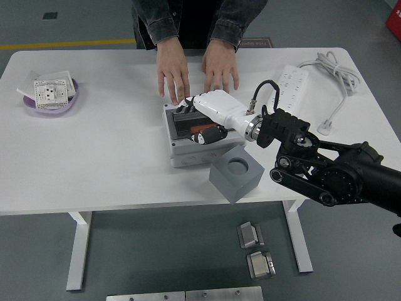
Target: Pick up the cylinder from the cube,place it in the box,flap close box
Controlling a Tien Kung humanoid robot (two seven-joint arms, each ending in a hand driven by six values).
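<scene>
Right robot hand [202, 119] lies across the top of the grey box [202, 148], white shell over the opening. It holds nothing; the fingers rest loosely spread on the lid [182, 119], which looks nearly flat under the palm, though I can't tell if it's fully seated or latched. Left robot hand is not visible.

Orange cylinder [199, 128] is inside the box; only a sliver shows beneath the hand. Grey cube [236, 174] sits on the tabletop at 4 o'clock from the box, just beside its corner, its round socket empty. So pick and place look done and the flap-close is the step in hand.

Person at 12 o'clock has both hands flat on the tabletop: one hand [172, 76] touching or nearly touching the box's far edge, the other hand [219, 68] just behind it.

Handling, my read:
- Cylinder: small, rigid, likely light plastic, smooth, so it could roll. Best gripped across its diameter at mid-length.
- Lid: thin, stiff, hinged plastic. Press near the free edge with flat fingers; there's no need to grip it.
- Box: rigid, and may slide under a push.

Elsewhere: purple dish [52, 100] with a white socket plate [50, 91] at 9 o'clock, power strip [289, 79] and cable [333, 74] at 2 o'clock.
</scene>
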